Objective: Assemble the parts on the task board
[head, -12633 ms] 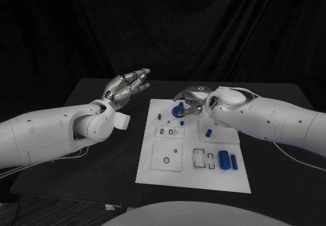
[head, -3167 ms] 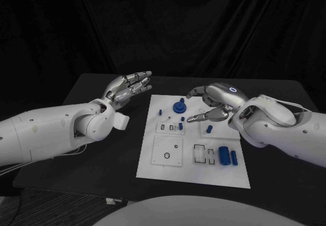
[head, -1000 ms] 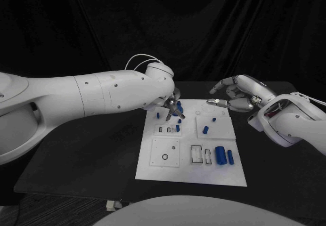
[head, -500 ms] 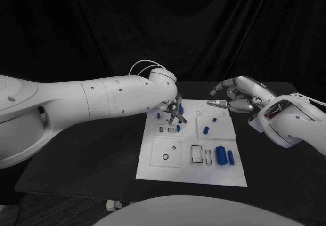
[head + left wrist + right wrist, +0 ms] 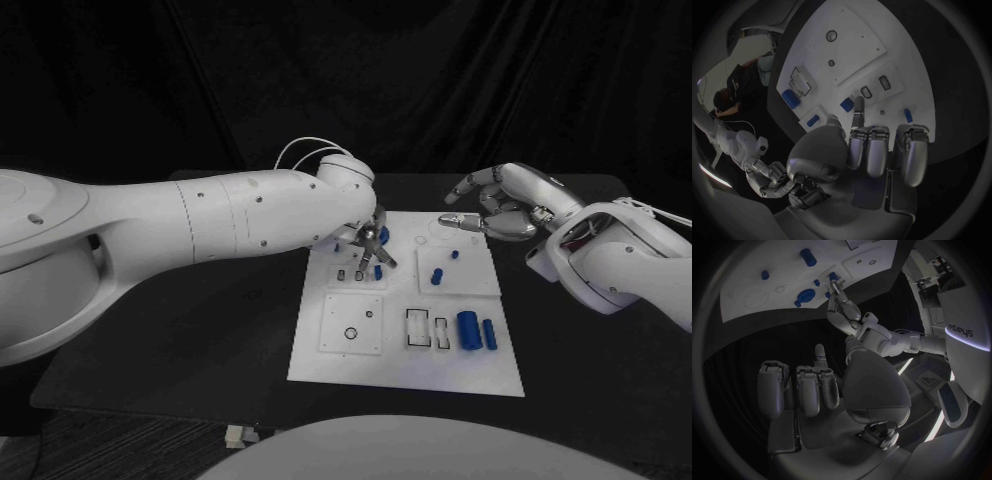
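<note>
White board (image 5: 346,365) sits mid-counter, blue parts (image 5: 467,327) toward its three o'clock; the left hand (image 5: 366,237) reaches down, fingers apart and empty, seemingly for a peg (image 5: 378,271), while the right hand (image 5: 498,205) hovers clear, loosely curled, holding nothing.

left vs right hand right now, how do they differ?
Position: the left hand is down over the task board, fingertips among the small blue parts at its far end; the right hand hovers off the board's far right corner. Pose: the left hand's fingers reach toward the board; the right hand's are loosely curled, apart. Shared: I see nothing held in either.
</note>
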### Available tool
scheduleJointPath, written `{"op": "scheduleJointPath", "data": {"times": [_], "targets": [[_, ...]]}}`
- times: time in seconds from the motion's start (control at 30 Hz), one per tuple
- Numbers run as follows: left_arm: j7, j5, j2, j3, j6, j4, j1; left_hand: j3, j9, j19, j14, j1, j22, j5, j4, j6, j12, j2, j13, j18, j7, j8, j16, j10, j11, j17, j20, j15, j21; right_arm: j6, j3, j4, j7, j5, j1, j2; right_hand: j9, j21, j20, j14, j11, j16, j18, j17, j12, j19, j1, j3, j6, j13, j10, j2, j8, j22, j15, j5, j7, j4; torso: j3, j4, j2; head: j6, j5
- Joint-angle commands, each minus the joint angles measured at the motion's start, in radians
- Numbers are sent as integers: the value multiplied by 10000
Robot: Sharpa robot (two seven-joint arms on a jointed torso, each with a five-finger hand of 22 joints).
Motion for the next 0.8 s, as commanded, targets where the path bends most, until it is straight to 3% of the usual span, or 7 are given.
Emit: {"op": "scheduleJointPath", "data": {"times": [0.03, 0.4, 0.8], "targets": [[69, 74, 41, 11, -237, -54, -47, 103, 26, 645, 1056, 123, 2110, 100, -13, -73, 26, -8, 2617, -161, 8, -79, 27, 1060, -32, 2633, -60, -66, -75, 58, 7, -12, -185, -93, -26, 2, -12, -65, 46, 1067, 82, 30, -33, 2635, 35, 495, 19, 52, 59, 2632, 1061, 113, 17, 2260, 75, 34, -18, -7, 4, -3, -3, -2, 8], [155, 74, 120, 11, -316, -278, -181, 224, 87, 545, 1056, 240, 1988, 325, -19, -98, 26, -12, 2617, -129, 20, -185, 27, 1060, -26, 2633, -57, -62, -135, 89, 6, -21, -223, -98, -38, 1, -18, -102, 50, 1067, 91, 30, -23, 2635, 35, 475, 39, 54, 61, 2632, 1061, 121, 12, 2247, 81, 50, -15, -12, 2, 4, 0, -2, 0], [313, 74, 251, 11, -367, -386, -227, 386, 170, 530, 1056, 440, 1972, 586, -92, -85, 26, -58, 2617, -124, 13, -287, 27, 1060, -27, 2633, -55, -62, -153, 130, 6, -43, -270, -104, -48, 20, -21, -137, 53, 1067, 97, 30, -14, 2635, 35, 456, 50, 55, 64, 2632, 1061, 125, 10, 2234, 85, 56, -14, -15, 1, 1, -8, -2, 12]]}}
